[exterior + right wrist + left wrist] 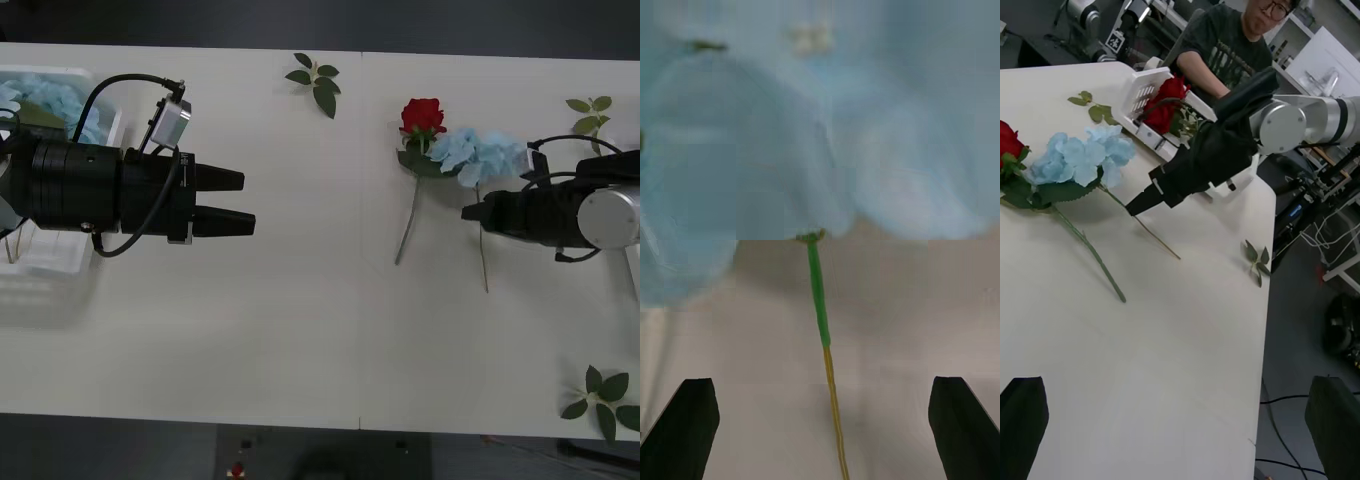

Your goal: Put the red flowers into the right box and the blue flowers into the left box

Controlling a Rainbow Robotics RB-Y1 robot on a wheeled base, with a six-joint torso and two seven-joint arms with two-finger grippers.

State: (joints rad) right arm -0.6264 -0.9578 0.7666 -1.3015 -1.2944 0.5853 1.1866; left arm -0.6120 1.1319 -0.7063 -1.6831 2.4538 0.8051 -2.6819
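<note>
White desk (300, 330) fills the front view under both my arms, pale and matte, with a dark strip of floor along its near edge.

At nine o'clock sits the left box (45, 270), a large shallow white plastic tray with a slotted bottom, and pale sky-blue petal clusters already lie in its ten o'clock corner (50, 95). My left gripper (232, 203) hovers just beside that tray, over bare desk, its two black fingers pointing toward three o'clock and standing apart with nothing between them; in the left wrist view they sit at the two lower corners.

At twelve o'clock a loose sprig of dark green leaves (316, 82) lies by itself. Right of centre, near one o'clock, a single artificial red rose (421, 116) on a long thin green stem lies flat, its stem running down toward six o'clock. Touching its head on the right is a fluffy pale blue hydrangea-like flower (480, 152), whose thin stem (820, 300) also runs toward six o'clock.

My right gripper (472, 212) reaches in from three o'clock, black fingers spread wide on either side of that blue flower's stem, not yet closed on it. In the left wrist view the right box (1146, 90), a white slotted plastic tray, lies beyond my right arm with red roses (1165, 105) inside.

More leaf sprigs lie at two o'clock (590, 112) and at five o'clock (602, 395).
</note>
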